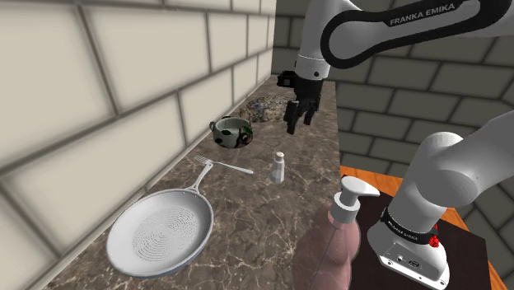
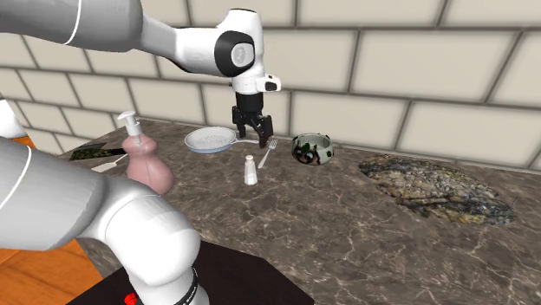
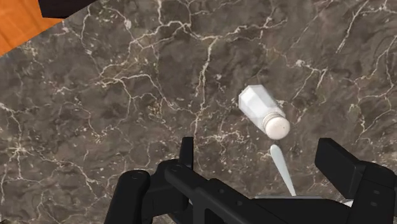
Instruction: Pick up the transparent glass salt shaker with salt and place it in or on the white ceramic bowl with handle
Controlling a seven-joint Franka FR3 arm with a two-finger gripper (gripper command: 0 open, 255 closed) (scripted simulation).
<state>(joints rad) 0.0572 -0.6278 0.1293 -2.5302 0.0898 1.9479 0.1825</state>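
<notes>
Standing upright midway between the bench's (image 1: 272, 226) long edges, the shaker (image 1: 278, 169) points cap-up; the hand (image 1: 298, 117) hangs above, spread wide, empty.

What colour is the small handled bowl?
Small handled bowl: mottled green, black, white; second exterior view.

I count one salt shaker (image 1: 278, 168) on the one marble counter (image 1: 247, 222), and one bowl with a handle (image 1: 231, 131) (mottled green and white, as far as I can see). There is one fork (image 1: 224, 165), one round white pan (image 1: 161, 231) and one pinkish pump bottle (image 1: 334, 239). One rough, stony patch (image 1: 268, 107) lies on the counter. My own tally is short: one gripper (image 1: 298, 118), with two black fingers (image 3: 347, 172).
</notes>
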